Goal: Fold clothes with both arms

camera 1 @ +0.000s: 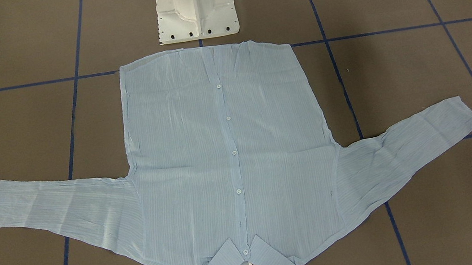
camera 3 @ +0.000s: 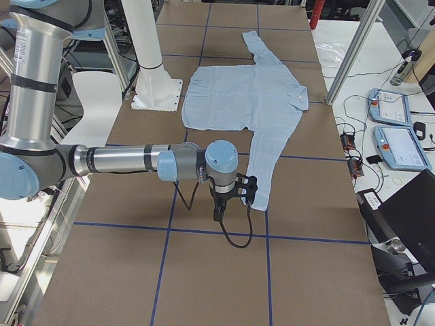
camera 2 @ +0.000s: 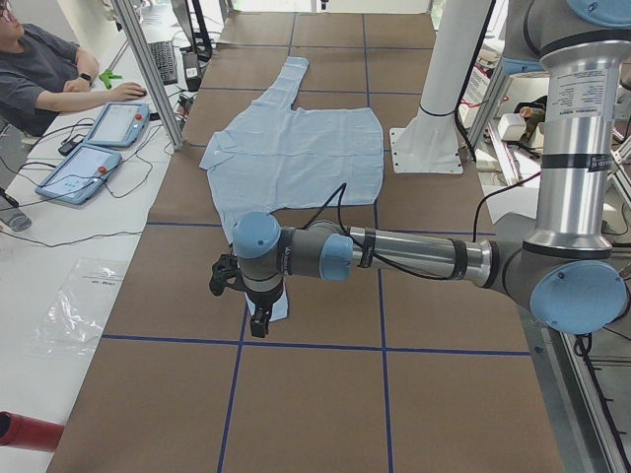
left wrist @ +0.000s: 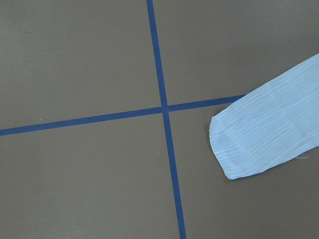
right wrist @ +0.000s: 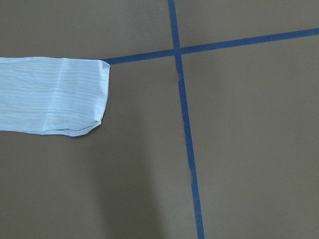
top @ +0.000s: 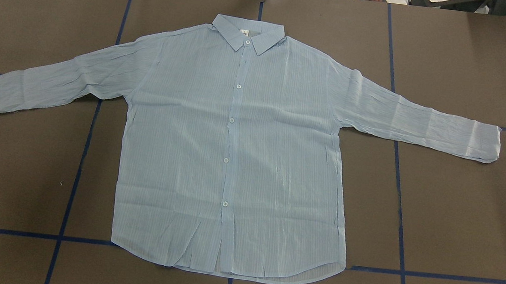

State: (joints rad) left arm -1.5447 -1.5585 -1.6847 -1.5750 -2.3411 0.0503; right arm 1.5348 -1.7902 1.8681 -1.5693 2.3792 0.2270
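The light-blue shirt (top: 233,149) lies flat and buttoned on the brown table, collar (top: 247,35) at the far side, both sleeves spread outwards. In the front-facing view the shirt (camera 1: 229,152) has its collar nearest the camera. My left gripper (camera 2: 259,320) hangs well above the table by the left sleeve's end; its cuff (left wrist: 264,134) shows in the left wrist view. My right gripper (camera 3: 219,214) hangs beside the right sleeve's cuff (right wrist: 55,94). Neither gripper touches the cloth. Whether the grippers are open or shut I cannot tell; no fingers show in the wrist views.
Blue tape lines (top: 400,214) cross the table. The white pedestal base (camera 1: 195,8) stands just behind the shirt's hem. A person (camera 2: 39,74) sits at a side desk with tablets (camera 2: 99,148). Aluminium posts (camera 3: 353,54) stand at the table's operator-side edge.
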